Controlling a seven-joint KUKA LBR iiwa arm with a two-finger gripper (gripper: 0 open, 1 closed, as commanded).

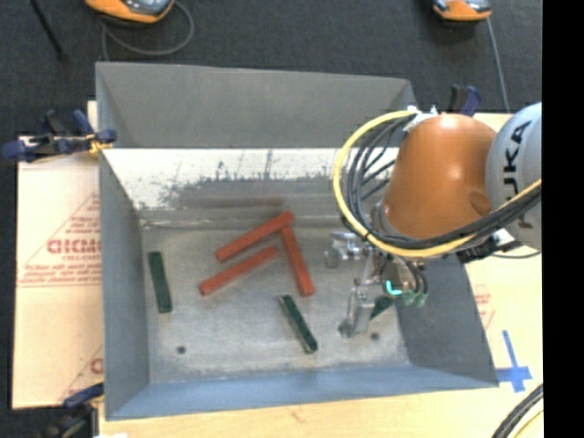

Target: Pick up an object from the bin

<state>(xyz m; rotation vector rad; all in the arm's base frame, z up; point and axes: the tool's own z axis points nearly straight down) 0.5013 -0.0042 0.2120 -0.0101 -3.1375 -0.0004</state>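
Note:
My gripper hangs low over the right part of the bin floor, fingers pointing down to bare floor, with nothing seen between them. A dark green bar lies just left of the fingertips, slanting toward the front. Up and to the left lies a red-brown bar, nearly upright in the view, touching the end of a second red-brown bar. A third red-brown bar lies below that one, roughly parallel to it.
Another dark green bar lies by the left wall. The arm's orange dome and cables cover the right rear of the bin. The sloped right wall is close behind the gripper.

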